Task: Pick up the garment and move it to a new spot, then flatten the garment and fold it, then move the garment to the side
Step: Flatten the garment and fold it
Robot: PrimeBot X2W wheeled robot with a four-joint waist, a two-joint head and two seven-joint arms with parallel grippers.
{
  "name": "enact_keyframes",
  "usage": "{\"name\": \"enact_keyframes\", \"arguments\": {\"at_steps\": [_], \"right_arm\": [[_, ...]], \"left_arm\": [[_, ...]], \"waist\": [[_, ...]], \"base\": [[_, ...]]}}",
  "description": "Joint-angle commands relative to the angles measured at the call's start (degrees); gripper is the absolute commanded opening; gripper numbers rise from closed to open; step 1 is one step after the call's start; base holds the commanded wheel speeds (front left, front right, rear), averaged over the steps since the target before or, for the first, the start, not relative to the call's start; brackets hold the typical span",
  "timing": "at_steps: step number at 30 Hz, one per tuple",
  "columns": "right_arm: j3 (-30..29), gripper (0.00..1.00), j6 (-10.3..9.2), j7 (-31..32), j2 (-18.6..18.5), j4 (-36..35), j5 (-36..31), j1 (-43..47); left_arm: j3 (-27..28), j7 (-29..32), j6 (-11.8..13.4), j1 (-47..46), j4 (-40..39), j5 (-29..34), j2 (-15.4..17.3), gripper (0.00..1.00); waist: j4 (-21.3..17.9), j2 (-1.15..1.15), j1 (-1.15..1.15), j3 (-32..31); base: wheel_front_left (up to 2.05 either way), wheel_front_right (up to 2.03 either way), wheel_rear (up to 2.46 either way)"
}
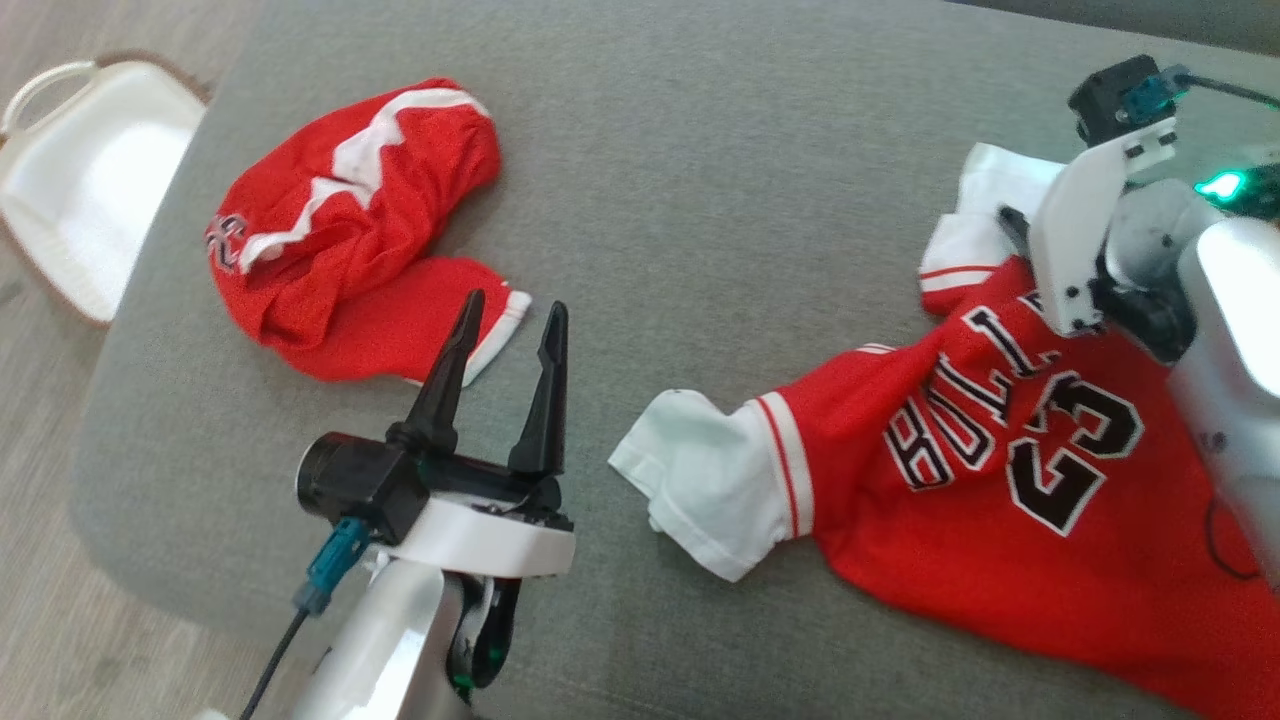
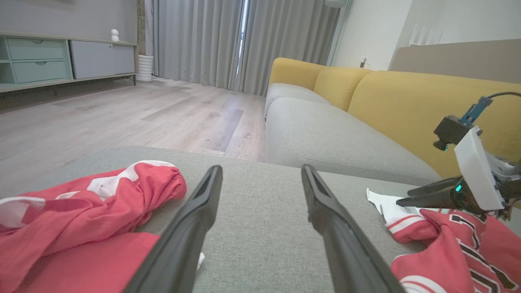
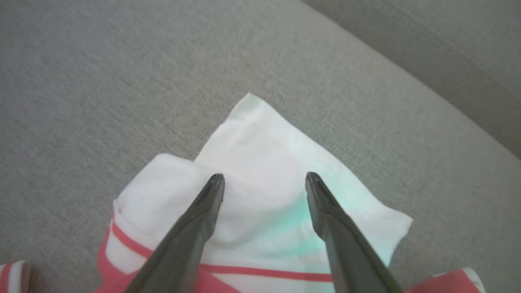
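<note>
Jersey [image 1: 960, 500] on cushion [image 1: 700, 200], right gripper [image 3: 264, 179] parted over white sleeve [image 3: 260, 142], perhaps touching.

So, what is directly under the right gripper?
Below the open right gripper lies the white sleeve of the red jersey, on the grey cushion. Whatever is beneath the sleeve is covered.

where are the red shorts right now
In the head view the red shorts lie crumpled on the left part of the grey cushion, just beyond the open left gripper; a white basket sits on the floor further left.
</note>
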Motion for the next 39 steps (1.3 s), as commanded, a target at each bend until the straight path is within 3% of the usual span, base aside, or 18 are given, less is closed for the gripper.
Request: {"name": "enact_keyframes", "arguments": {"at_steps": [1,7,14,15,16,23,28,37,39], "right_arm": [[1.3,1.00,0.39,2.4,-0.8,-0.6,0.7,-1.6],[3.4,1.00,0.39,10.9,-3.2,2.6,4.6,-3.4],[3.8,1.00,0.39,13.0,-3.3,3.8,6.8,-3.9],[3.9,0.63,0.39,13.6,-3.2,3.9,7.3,-3.8],[4.0,0.00,0.39,13.7,-3.2,3.6,7.8,-3.9],[4.9,0.00,0.39,7.2,-3.6,0.6,9.0,-6.3],[5.1,0.00,0.39,-3.5,-3.1,0.3,8.2,-11.4],[3.5,0.00,0.39,-25.1,-0.7,7.5,2.0,-23.3],[3.1,0.00,0.39,-27.5,-0.6,8.5,0.9,-24.6]], "left_arm": [[1.1,-0.4,0.4,-2.4,-2.1,-0.4,0.2,1.00],[-0.1,-0.4,1.0,-2.7,-2.3,-1.0,0.2,1.00],[-0.5,-0.4,1.2,-3.2,-2.6,-1.3,0.2,1.00],[-0.5,-0.4,1.2,-3.3,-2.6,-1.3,0.2,1.00],[-0.6,-0.4,1.3,-3.4,-2.7,-1.3,0.2,1.00],[-0.9,-0.4,1.3,-3.9,-2.7,-1.7,0.2,1.00],[-1.4,-0.4,1.4,-4.4,-3.0,-2.2,0.2,1.00],[-2.2,-0.4,1.6,-5.1,-3.7,-2.9,0.2,1.00],[-2.3,-0.4,1.6,-5.1,-3.8,-3.0,0.2,1.00]], "waist": [[1.6,0.00,-0.01,0.9],[3.3,0.00,-0.01,1.6],[4.1,0.00,-0.01,3.0],[4.1,0.00,-0.01,3.2],[4.2,0.00,-0.01,3.3],[4.7,0.00,-0.01,4.2],[5.3,0.00,-0.01,4.8],[7.1,0.00,-0.01,6.3],[7.4,0.00,-0.01,6.5]], "base": [[0.00,0.00,0.00],[0.00,0.00,0.00],[0.00,0.00,0.00],[0.00,0.00,0.00],[0.00,0.00,0.00],[0.00,0.00,0.00],[0.00,0.00,0.00],[0.00,0.00,0.00],[0.00,0.00,0.00]]}}
